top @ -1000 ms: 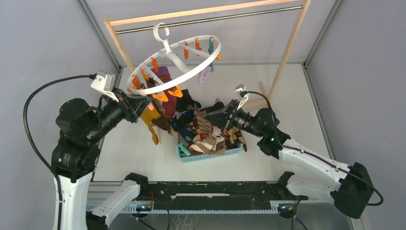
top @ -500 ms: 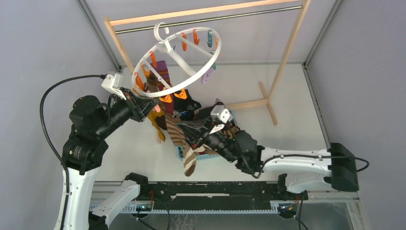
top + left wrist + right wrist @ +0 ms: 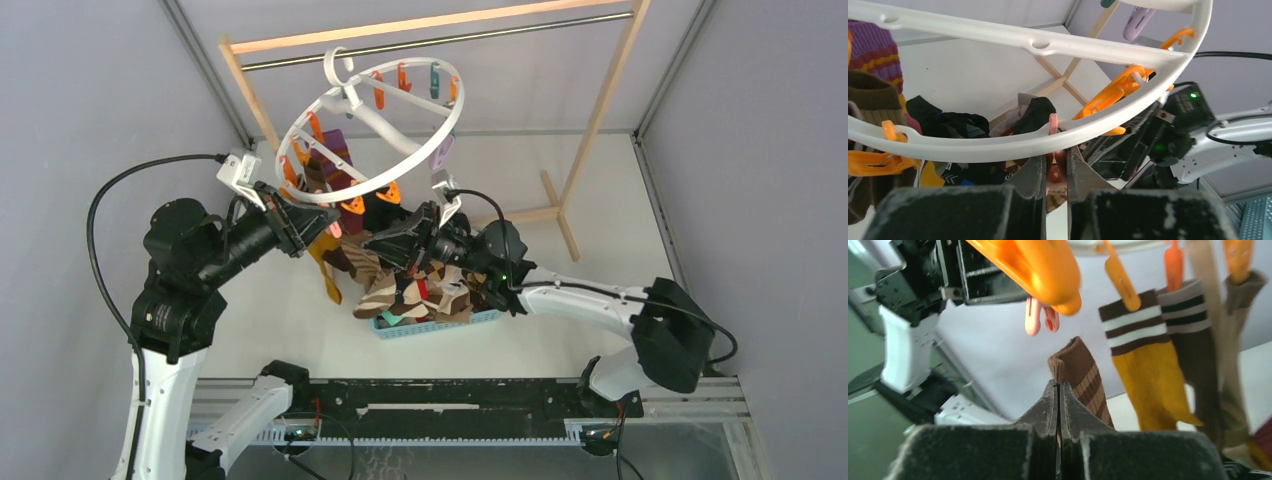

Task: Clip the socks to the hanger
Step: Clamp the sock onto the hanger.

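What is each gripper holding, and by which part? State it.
Left gripper: pink clothespin, pinched close under the hanger. Right gripper: brown striped sock, pinched just below its upper end.

The round white hanger (image 3: 988, 149) hangs tilted from its hook, with orange, teal and pink clothespins dangling. A mustard sock (image 3: 1148, 385) with a striped cuff and darker neighbours hang clipped along its rim. A brown striped sock (image 3: 1083, 375) stands cuff-up just below a pink clothespin (image 3: 1040, 315). Loose socks (image 3: 420, 290) lie heaped beneath.
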`<state>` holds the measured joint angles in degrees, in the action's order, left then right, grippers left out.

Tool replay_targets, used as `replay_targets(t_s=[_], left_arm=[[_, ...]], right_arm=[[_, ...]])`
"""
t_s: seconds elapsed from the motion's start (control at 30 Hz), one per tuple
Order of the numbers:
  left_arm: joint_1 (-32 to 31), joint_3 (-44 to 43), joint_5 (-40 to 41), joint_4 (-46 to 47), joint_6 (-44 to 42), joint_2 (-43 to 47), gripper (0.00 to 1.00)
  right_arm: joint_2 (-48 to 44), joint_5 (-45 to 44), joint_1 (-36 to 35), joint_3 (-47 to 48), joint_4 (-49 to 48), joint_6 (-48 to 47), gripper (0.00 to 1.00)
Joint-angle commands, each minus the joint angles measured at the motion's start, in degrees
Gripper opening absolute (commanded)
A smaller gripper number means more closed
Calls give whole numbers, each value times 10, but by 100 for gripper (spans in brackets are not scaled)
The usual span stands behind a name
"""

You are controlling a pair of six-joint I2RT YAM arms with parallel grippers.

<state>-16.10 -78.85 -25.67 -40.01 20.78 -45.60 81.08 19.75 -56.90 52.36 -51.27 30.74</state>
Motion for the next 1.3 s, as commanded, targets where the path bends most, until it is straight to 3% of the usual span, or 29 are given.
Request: replay_targets(t_s=[0.0,0.17,0.43,1.27], left_arm=[[-1,-2,-61,27,2,1,0],[-1,-8,-96,31,4,-3,0],[-1,-8,-127,33,8,-9,0],[-1,-14,-170,26,5,-16,0]], right_arm=[[45,189,26,36,-151,184,0],[89,239,42,58,-232,266,0],[122,200,61,61,-302,330,0],[169,170,75,97,-325,372,0]])
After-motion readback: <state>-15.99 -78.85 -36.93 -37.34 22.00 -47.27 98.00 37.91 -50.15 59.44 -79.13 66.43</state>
